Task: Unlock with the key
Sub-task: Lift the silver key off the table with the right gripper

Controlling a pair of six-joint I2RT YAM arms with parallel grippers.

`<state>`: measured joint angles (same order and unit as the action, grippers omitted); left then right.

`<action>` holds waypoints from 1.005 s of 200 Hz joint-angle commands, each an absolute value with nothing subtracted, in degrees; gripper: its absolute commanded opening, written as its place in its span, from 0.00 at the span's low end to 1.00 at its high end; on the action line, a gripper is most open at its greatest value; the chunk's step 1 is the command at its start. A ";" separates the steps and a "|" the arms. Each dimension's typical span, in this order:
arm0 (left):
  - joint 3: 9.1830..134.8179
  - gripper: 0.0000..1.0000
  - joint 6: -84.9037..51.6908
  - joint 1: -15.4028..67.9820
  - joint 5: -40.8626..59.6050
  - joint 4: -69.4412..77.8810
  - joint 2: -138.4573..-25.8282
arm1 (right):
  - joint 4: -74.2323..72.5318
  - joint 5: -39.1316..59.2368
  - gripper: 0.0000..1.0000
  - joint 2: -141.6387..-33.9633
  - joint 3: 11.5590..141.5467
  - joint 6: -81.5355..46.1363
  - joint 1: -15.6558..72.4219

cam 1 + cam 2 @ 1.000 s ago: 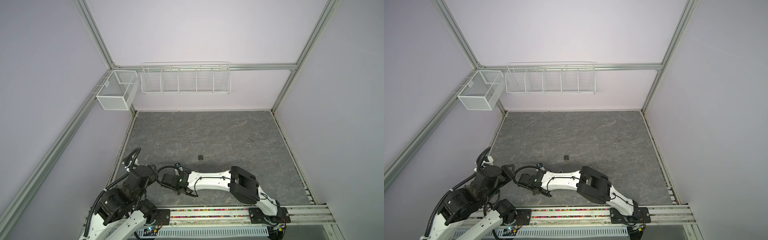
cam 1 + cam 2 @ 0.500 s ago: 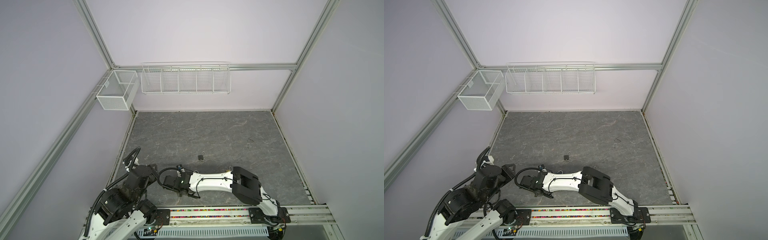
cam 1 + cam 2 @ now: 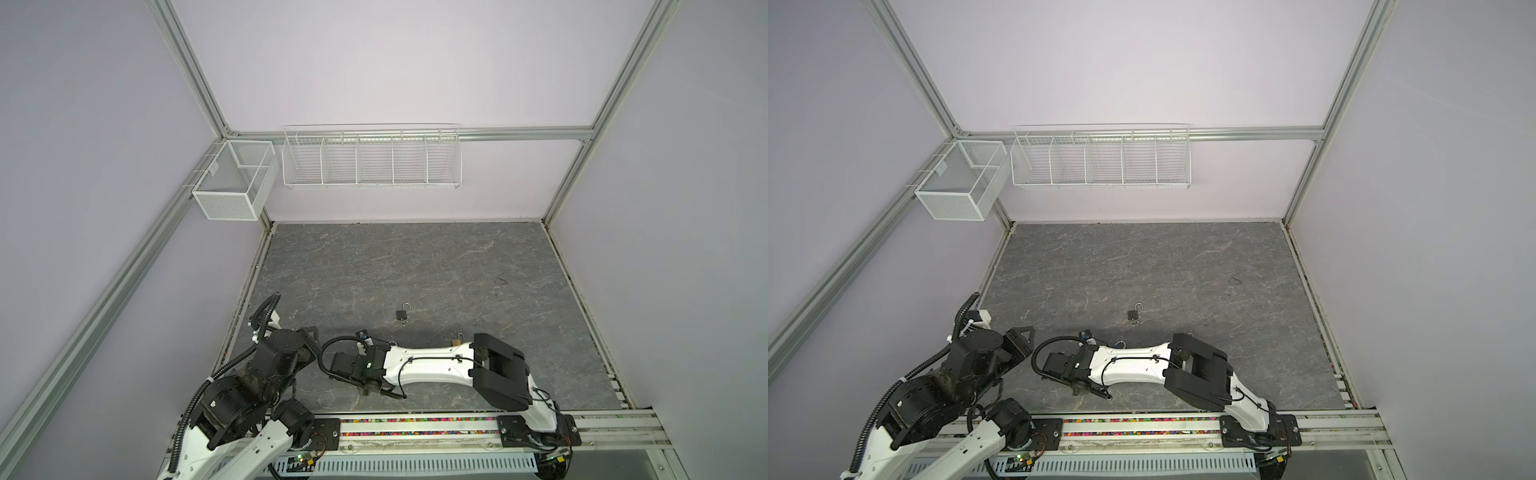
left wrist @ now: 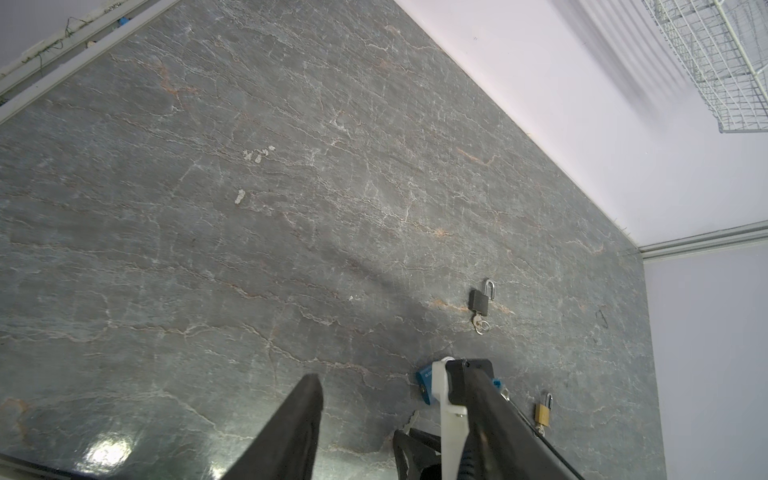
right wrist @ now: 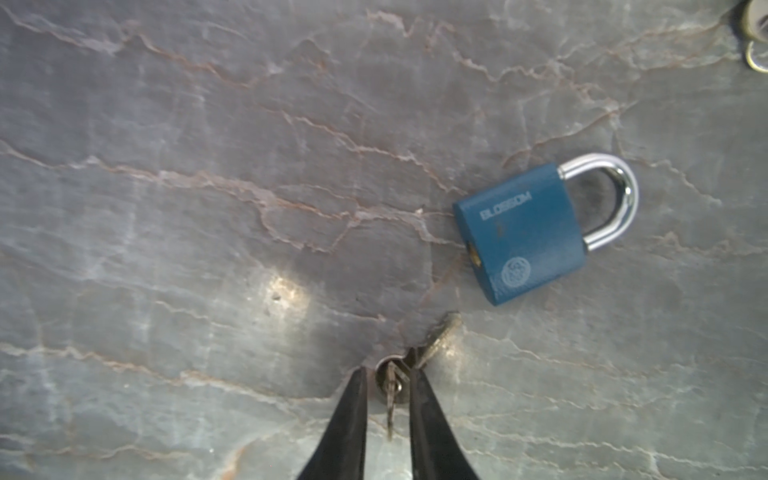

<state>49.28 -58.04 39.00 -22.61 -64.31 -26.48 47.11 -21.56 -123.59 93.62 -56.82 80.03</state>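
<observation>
R claw [image 5: 388, 374] sits low over the desk. Right at its tips is the small silver key on a ring [image 5: 440, 336], blade poking out twd the blue square padlock w/ chrome shackle [image 5: 519, 232]. That lock lies flat just beside the key, not touching, shackle seated, keyhole on the end opposite the shackle. Only bare desk btwn key and lock.

Further out, mid-desk, is a black padlock [image 3: 402, 314], shackle sprung, its own key stuck in the base. A small brass padlock [image 4: 542, 411] lies by the R arm, half tucked behind it in a top view.

All of it is on the grey veined stone-look desk [image 3: 415, 257]. Lilac walls, alu frame, w/ a white wire rack w/ dividers [image 3: 372, 160] and a white mesh box [image 3: 232, 187] hung on the rails.

R claw: narrow, tips parted around the ring, not yet gripping it. L claw [image 4: 390, 372]: wide, empty, off to the side, clear of all three locks.
</observation>
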 commanded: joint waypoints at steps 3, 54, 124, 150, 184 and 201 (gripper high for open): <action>50.36 0.56 -58.16 39.02 -22.32 -64.75 -26.95 | 47.31 -20.80 0.22 -121.77 91.77 -57.79 80.29; 50.36 0.56 -58.11 39.02 -21.30 -64.05 -27.29 | 46.38 -19.69 0.16 -122.26 90.94 -57.72 80.16; 50.80 0.56 -58.33 38.98 -20.74 -63.66 -27.64 | 45.18 -19.50 0.10 -120.38 89.92 -56.30 79.70; 50.89 0.57 -58.57 39.02 -20.53 -63.45 -27.36 | 44.51 -20.39 0.06 -118.32 88.99 -55.52 79.63; 51.75 0.57 -59.23 39.02 -19.87 -62.86 -27.52 | 38.06 -19.84 0.07 -112.25 83.89 -51.84 79.61; 52.41 0.57 -59.41 39.00 -19.35 -62.69 -27.50 | 35.72 -19.58 0.06 -108.51 81.40 -50.17 79.40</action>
<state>49.98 -58.28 39.00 -19.84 -62.81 -27.38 40.27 -19.66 -114.17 84.09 -53.25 79.81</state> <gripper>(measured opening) 0.568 0.068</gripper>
